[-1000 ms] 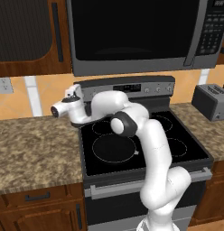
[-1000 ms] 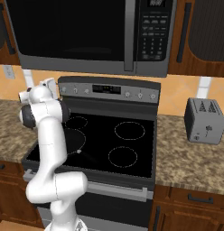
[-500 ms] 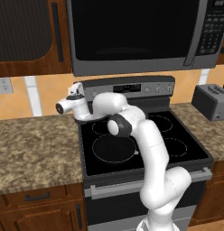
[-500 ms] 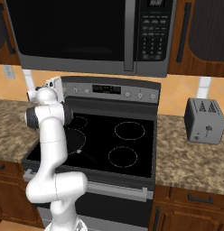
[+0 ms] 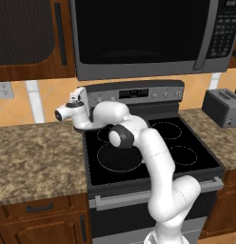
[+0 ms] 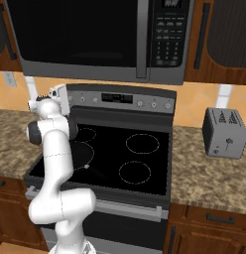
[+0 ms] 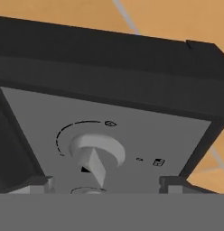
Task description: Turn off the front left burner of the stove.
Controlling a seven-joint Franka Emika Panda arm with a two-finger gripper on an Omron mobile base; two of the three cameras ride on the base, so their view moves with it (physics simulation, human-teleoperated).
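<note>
**Gripper at the left end of the stove's control panel**

The stove stands between two stretches of speckled desk, under a large black-and-steel microwave. Its black glass top carries four white rings. The front left burner is the widest of them and lies near the front edge on the left side; in the right base view the same ring is partly hidden behind the white arm.

The arm rises from the front of the stove, bends over the front left burner and reaches back and to the left, so that the gripper sits against the left end of the grey control panel. In the right base view the gripper is likewise at the panel's left end, just beside the first of the small knobs.

The hand view looks close at the panel. A round silver knob with a raised ridge sits in the middle, an arc of markings curving around its upper left. The two dark fingertips rise at the bottom, one on each side of the knob and well apart from each other, so the gripper is spread and pinches nothing.

A silver toaster stands on the desk to the right of the stove.
</note>
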